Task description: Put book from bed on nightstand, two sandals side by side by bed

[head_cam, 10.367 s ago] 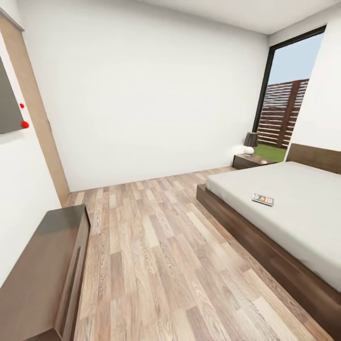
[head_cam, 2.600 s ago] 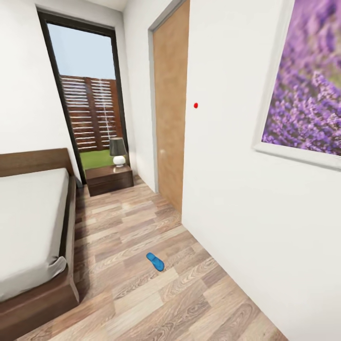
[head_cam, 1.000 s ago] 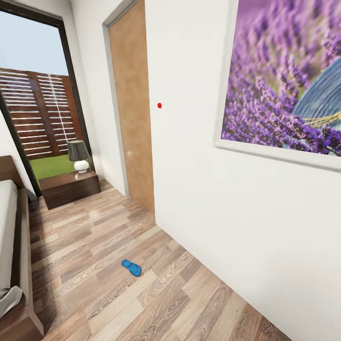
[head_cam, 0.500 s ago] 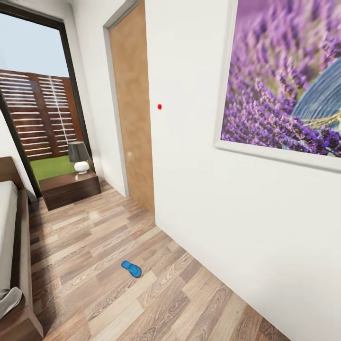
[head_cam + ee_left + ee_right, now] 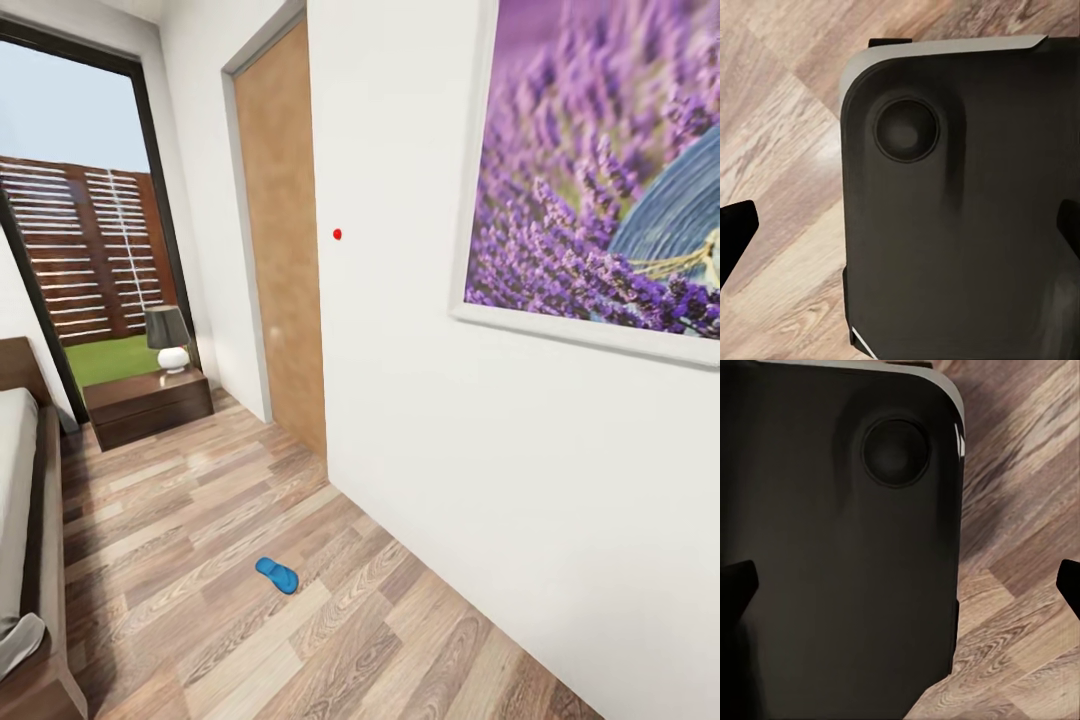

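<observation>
One bright blue sandal point(image 5: 277, 575) lies alone on the wood-plank floor, between the bed and the white wall. A strip of the bed point(image 5: 20, 520), with its pale mattress and dark frame, runs along the left edge. A dark-brown nightstand point(image 5: 147, 402) stands by the window, beyond the bed's head. The book is out of view. My left gripper point(image 5: 900, 232) and right gripper point(image 5: 900, 585) hang open over my dark base, with only their black fingertips point(image 5: 735, 234) point(image 5: 736, 585) at the picture edges and nothing between them.
A grey-shaded lamp point(image 5: 168, 338) sits on the nightstand. A closed wooden door point(image 5: 285, 250) and a white wall with a large lavender picture point(image 5: 600, 170) bound the right side. The floor strip between bed and wall runs towards a tall window point(image 5: 85, 230).
Over the earlier frames the camera swung from one side of the bed round to this one. In the last second the picture only slid down slightly; the sandal has not moved.
</observation>
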{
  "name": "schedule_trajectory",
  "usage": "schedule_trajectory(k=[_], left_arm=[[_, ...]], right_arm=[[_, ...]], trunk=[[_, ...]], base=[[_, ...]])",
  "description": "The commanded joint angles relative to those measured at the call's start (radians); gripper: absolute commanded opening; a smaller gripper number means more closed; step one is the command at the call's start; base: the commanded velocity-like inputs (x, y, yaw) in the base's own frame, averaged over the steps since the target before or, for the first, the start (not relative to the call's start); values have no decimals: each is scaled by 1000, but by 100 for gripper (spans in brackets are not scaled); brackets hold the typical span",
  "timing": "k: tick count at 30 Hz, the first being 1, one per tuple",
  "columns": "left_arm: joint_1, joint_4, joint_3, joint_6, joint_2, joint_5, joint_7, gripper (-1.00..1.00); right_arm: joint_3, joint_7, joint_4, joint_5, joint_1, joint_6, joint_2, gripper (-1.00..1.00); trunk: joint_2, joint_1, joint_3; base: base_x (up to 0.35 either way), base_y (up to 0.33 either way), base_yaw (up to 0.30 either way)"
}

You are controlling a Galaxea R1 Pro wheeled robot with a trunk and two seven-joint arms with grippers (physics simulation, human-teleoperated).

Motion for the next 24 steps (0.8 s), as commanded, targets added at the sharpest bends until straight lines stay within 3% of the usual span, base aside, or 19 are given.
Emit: schedule_trajectory(k=[1,24], left_arm=[[-1,1,0,-3,0,0,-1,100],[-1,1,0,-3,-1,-1,0,100]], right_arm=[[0,0,0,0,0,-3,0,100],[0,0,0,-1,0,-4,0,100]], trunk=[[0,0,1],[0,0,37]], base=[[0,0,0],[1,0,0]])
